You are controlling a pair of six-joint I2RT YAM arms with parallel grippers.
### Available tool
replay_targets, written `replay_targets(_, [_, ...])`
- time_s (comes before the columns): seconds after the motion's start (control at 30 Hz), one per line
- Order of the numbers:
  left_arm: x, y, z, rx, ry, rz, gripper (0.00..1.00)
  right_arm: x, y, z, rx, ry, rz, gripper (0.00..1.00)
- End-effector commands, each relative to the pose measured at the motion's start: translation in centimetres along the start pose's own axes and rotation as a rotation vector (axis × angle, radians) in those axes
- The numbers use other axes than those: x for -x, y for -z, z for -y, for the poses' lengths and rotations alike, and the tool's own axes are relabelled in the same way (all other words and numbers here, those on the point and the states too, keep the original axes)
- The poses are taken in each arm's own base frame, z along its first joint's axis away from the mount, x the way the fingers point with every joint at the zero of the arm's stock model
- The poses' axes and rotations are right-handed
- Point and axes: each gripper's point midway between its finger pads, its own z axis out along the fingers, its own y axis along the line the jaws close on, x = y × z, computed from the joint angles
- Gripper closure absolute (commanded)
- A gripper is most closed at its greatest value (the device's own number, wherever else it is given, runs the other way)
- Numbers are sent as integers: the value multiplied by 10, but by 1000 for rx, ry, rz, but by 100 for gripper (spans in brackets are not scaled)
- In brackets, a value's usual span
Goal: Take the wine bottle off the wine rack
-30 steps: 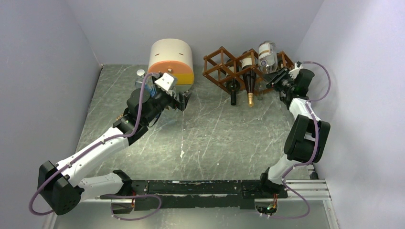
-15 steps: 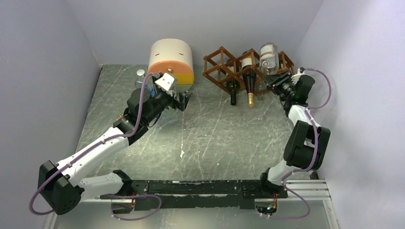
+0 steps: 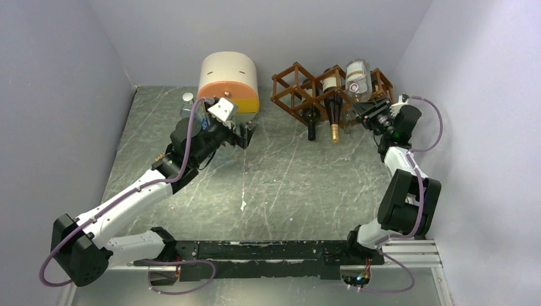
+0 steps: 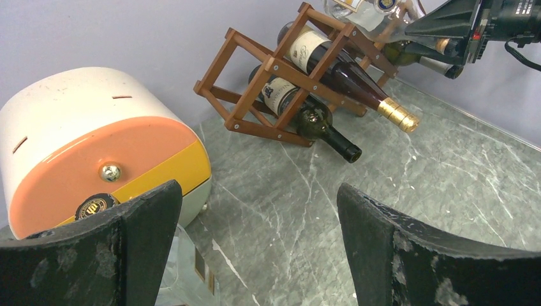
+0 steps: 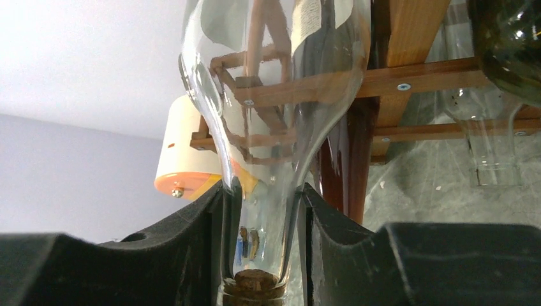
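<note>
The reddish-brown wine rack (image 3: 295, 89) stands at the back right of the table; it also shows in the left wrist view (image 4: 255, 89). A clear glass wine bottle (image 3: 357, 75) lies in its top right cell, neck toward me. My right gripper (image 3: 370, 109) is shut on this bottle's neck (image 5: 261, 210), a cork showing just below the pads. Two dark bottles (image 3: 332, 108) lie in the middle cells, one with a gold cap (image 4: 399, 115). My left gripper (image 3: 245, 135) is open and empty, left of the rack, above the table.
A cream-and-orange rounded drawer box (image 3: 228, 80) stands at the back, left of the rack, close to my left gripper. A small clear bottle (image 4: 185, 274) sits below the left fingers. Lilac walls close in the back and both sides.
My right gripper has moved up and a little toward the front with the clear bottle's neck in it; the bottle has shifted slightly. The left arm has not moved.
</note>
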Motion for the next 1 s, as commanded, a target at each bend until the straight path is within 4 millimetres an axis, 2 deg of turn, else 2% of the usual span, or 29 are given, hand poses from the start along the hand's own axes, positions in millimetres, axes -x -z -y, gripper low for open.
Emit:
replay_targets(0.0, [4, -2, 8, -36, -3, 13, 5, 25, 19, -85, 252, 236, 86, 100])
replay_targets(0.3, [2, -3, 11, -50, 6, 6, 6, 18, 34, -100, 295, 189, 104, 100])
replay_targets(0.5, [2, -3, 12, -57, 8, 6, 6, 13, 34, -101, 321, 116, 81, 100])
replay_targets(0.97, [5, -2, 12, -58, 8, 12, 6, 25, 49, -128, 351, 135, 139, 100])
